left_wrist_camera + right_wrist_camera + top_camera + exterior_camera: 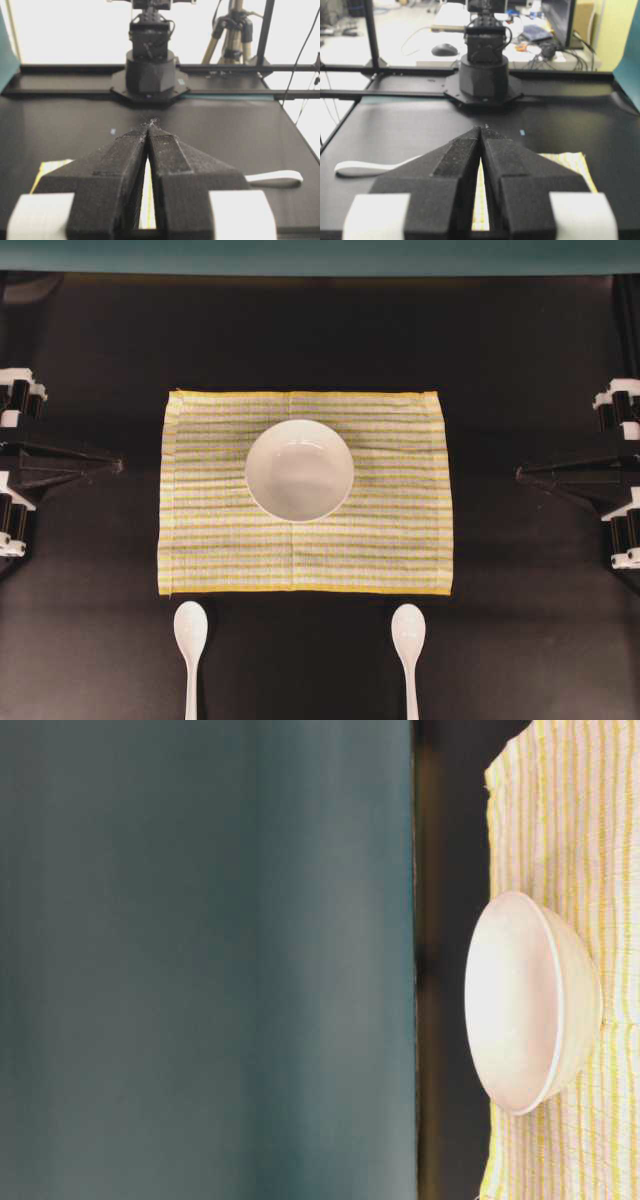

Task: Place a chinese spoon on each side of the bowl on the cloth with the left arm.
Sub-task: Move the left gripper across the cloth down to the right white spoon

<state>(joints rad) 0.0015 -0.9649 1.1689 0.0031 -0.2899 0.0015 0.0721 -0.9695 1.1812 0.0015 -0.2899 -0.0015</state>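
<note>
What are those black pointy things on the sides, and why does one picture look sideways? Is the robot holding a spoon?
The black pointy things are the robot's two hands, one on each arm. In the picture from above, the left hand waits at one edge of the black table and the right hand at the other. Both are shut and hold nothing.

Two pictures come from little cameras on the wrists, so you look along each hand toward the other arm across the table. The sideways picture comes from a camera low by the table that lies turned on its side.

In the middle lies a striped yellow cloth with a white bowl on it. Two white spoons lie on the table just off the cloth's edge, the left spoon and the right spoon. Neither is beside the bowl yet.
</note>
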